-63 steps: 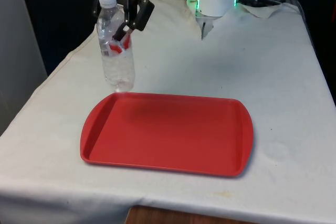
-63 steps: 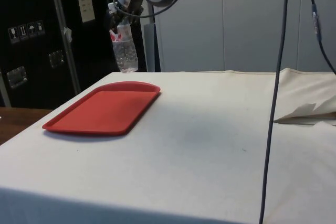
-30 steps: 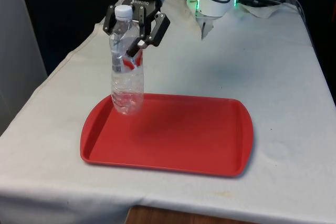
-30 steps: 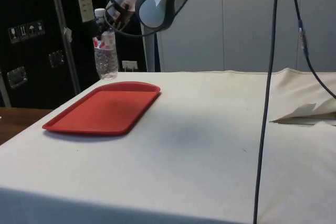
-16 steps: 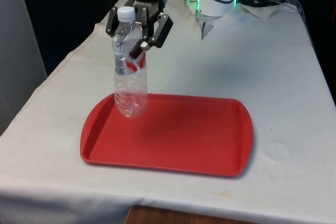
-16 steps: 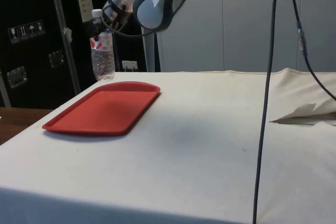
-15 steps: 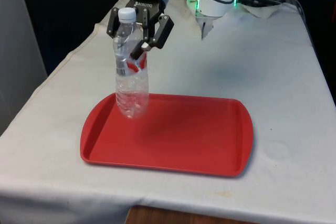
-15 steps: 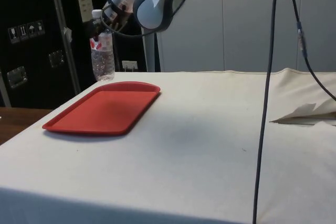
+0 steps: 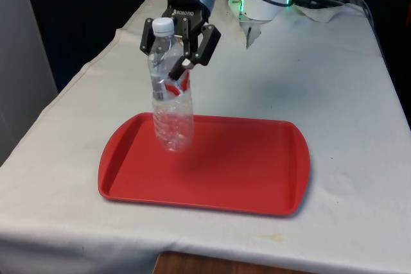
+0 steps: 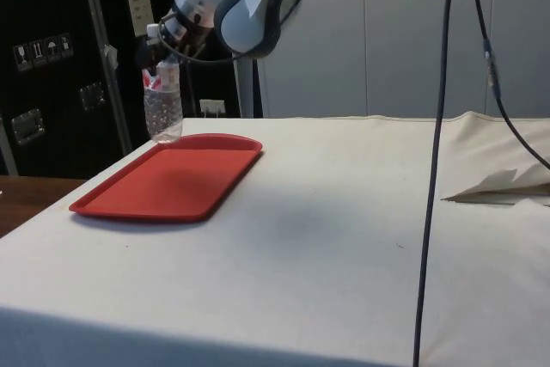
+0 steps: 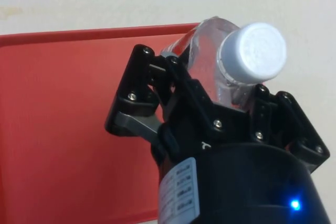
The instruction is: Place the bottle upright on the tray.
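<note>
Nearest the front camera: white-clothed worktop [image 9: 347,158], with a wooden edge just showing below the cloth's hem. On the cloth, a red tray [image 9: 244,171], shallow, raised rim, rounded corners, long side across the front view. Nothing lying on the tray's floor; bare red surface all round.

Above the tray's far corner towards the front view's left: a clear plastic bottle [image 9: 172,117], white screw cap on top, a red and white label band round the upper body, lettering on it too small to read. Colourless and see-through below the label; how full cannot be told. Held close to upright, cap leaning slightly towards the front view's left. Base low over the tray near the rim; from the side view [image 10: 162,109] seemingly just clear of the rim, contact not certain.

Closed on the bottle just under the neck: black two-finger gripper [image 9: 172,72], fingers pressed against either side of the upper body at label height. White lettering on the gripper body, not legible. In the wrist view, cap and shoulder of the bottle [image 11: 231,61] between the black fingers [image 11: 139,98], red tray [image 11: 63,129] beneath.

Farther back: crumpled white cloth [image 9: 324,6] at the worktop's far end, dark cables over it.
</note>
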Controlling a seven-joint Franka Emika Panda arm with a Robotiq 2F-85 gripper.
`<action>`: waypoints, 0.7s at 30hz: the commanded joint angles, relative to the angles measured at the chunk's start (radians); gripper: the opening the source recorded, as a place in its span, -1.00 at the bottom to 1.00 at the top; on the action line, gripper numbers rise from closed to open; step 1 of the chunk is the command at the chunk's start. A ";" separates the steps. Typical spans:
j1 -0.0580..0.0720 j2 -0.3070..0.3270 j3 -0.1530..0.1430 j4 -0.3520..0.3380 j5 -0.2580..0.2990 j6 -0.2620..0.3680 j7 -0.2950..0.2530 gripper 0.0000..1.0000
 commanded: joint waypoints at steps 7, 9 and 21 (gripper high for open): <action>-0.036 -0.006 0.070 -0.011 -0.011 -0.007 0.024 -0.35; -0.039 -0.006 0.076 -0.012 -0.011 -0.011 0.028 -0.35; -0.015 0.014 0.048 -0.004 0.000 -0.043 0.035 -0.35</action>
